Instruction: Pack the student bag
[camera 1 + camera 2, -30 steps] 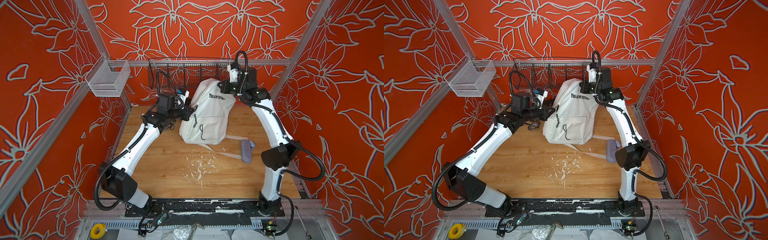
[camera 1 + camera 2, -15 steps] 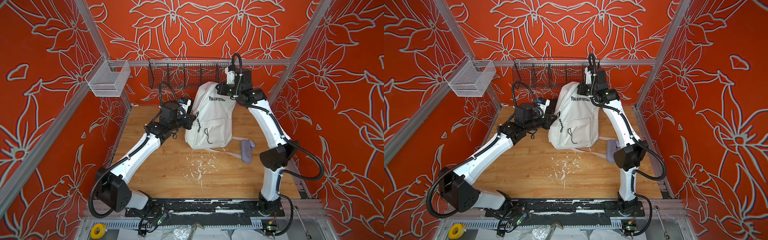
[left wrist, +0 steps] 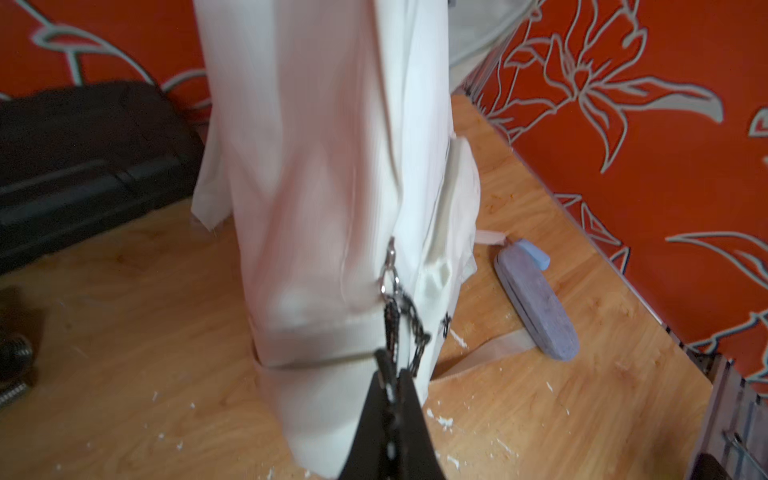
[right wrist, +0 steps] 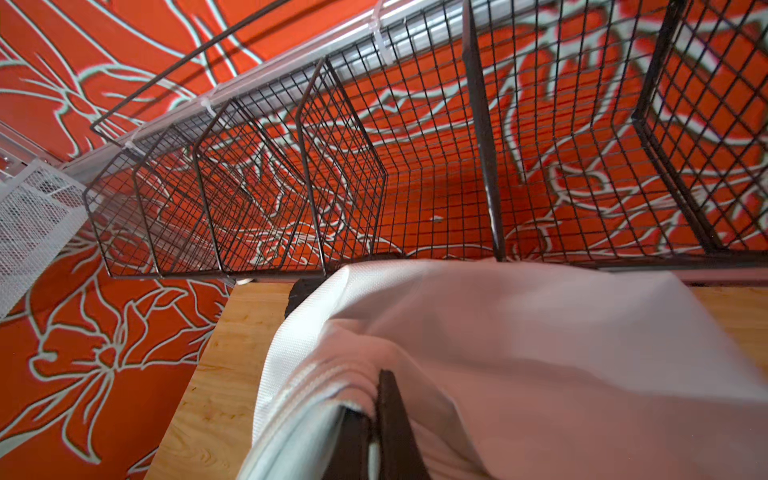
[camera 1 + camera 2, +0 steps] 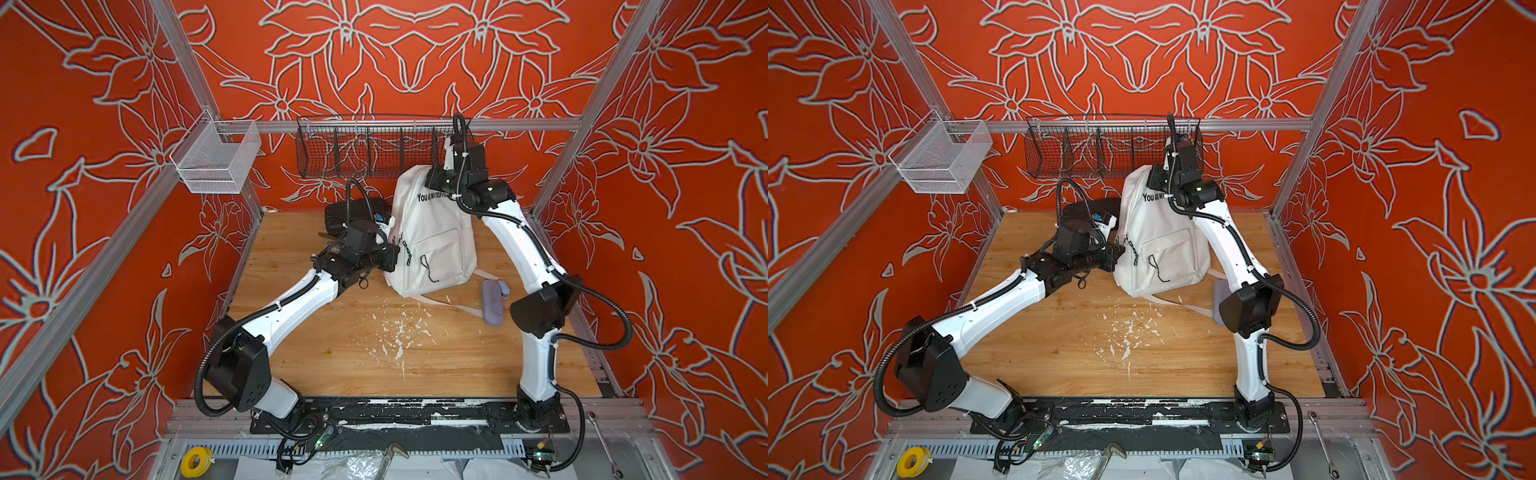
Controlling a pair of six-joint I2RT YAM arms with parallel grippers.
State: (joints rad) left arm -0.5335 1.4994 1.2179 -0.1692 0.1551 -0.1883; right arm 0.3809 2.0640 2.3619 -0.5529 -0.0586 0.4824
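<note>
Black case [image 5: 335, 216], grey pouch [image 5: 492, 301], wire basket [image 5: 365, 150]

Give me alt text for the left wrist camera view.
The left claw pinches the black-and-white zip pull cord of the white student bag, which stands upright on the wooden table. A black case and a grey pouch lie nearby.

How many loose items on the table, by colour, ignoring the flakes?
White: 1, student bag
Black: 1, hard case
Lavender: 1, pouch, blue piece at its end counted with it
Dark: 1, item partly hidden by the left arm
Total: 4
</note>
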